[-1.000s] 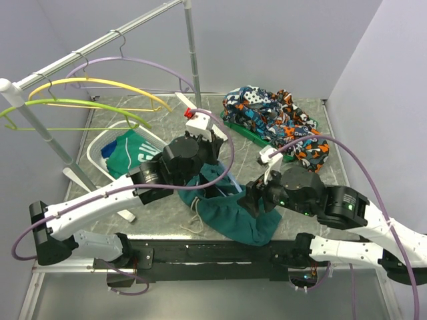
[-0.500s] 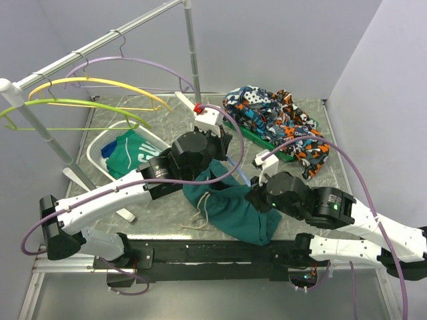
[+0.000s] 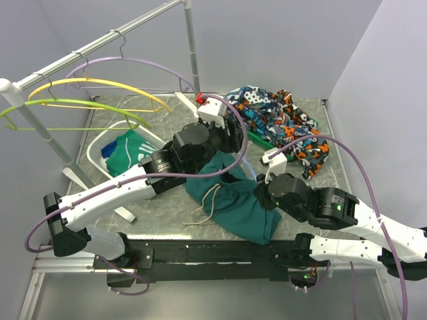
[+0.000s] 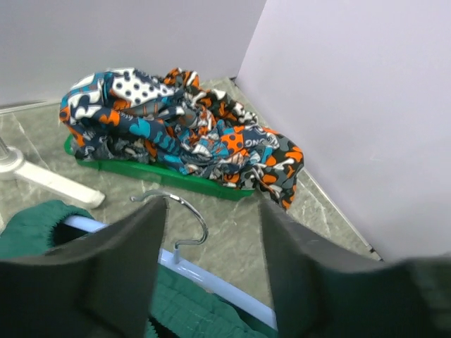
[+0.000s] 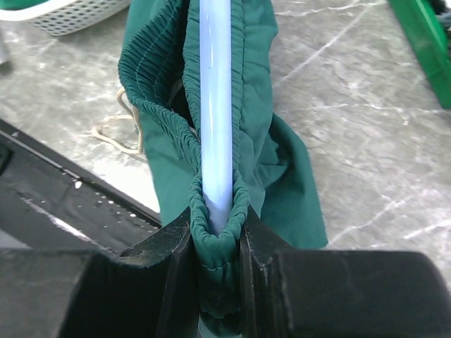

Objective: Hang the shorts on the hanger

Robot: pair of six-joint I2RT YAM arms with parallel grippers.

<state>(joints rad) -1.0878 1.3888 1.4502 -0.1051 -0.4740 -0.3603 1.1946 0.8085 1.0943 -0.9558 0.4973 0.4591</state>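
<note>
Shorts [image 3: 231, 204] between white basket [image 3: 99, 143] and patterned clothes [image 3: 275, 117]

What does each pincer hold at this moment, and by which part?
The right pincer pinches the shorts at the waistband hem, folded over the light-blue hanger arm. The left pincer is open and holds nothing.

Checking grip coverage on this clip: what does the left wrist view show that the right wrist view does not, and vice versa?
Only left wrist: the metal hook of the hanger, the patterned clothes, and the left gripper, jaws apart. Only right wrist: the right gripper, jaws shut on the shorts at the waistband around the hanger's end, and the drawstring. Both: the shorts and the hanger's light-blue bar.
</note>
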